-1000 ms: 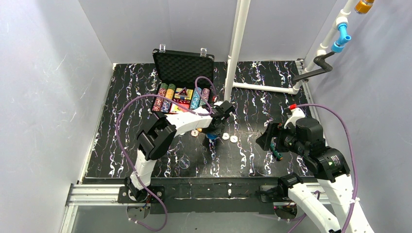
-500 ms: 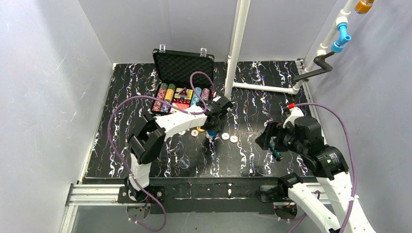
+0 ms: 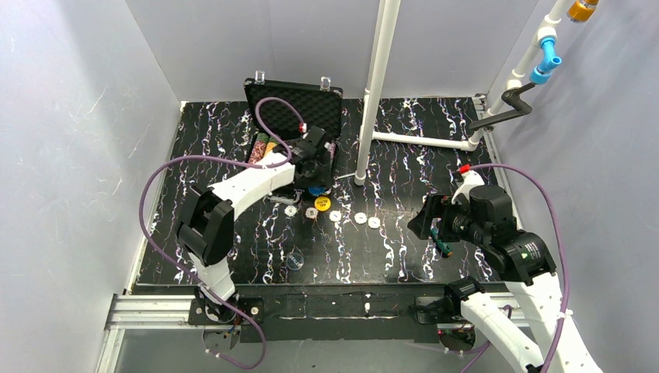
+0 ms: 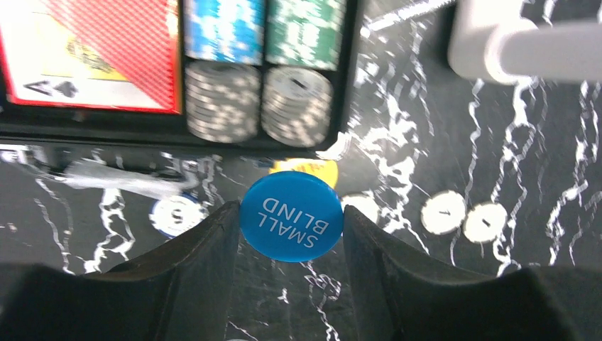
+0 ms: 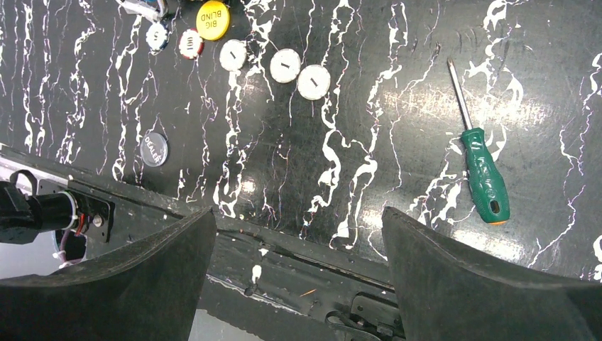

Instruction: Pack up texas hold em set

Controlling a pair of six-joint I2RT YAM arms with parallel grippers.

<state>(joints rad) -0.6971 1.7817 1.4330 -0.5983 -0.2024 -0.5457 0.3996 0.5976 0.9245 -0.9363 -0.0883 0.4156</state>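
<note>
Pinching SMALL BLIND disc (image 4: 292, 227), left hand (image 4: 289, 219), wrist-view lettering

Overhead view: bright, even, diffuse light. The pale walls (image 3: 78, 116) looked faintly blue, and shadows were hardly legible on the glossy black desk (image 3: 404, 233). Left wrist view: the blue disc (image 4: 291, 226) was fairly sharp, the chip rows (image 4: 259, 99) and desk veins were smeared, and the white pipe foot (image 4: 483, 42) was blown out. Right wrist view: sharp, with glare patches on the desk beside the screwdriver (image 5: 484, 174). The fingers (image 5: 121, 277) of the right claw (image 5: 298, 213) were dark silhouettes.
</note>
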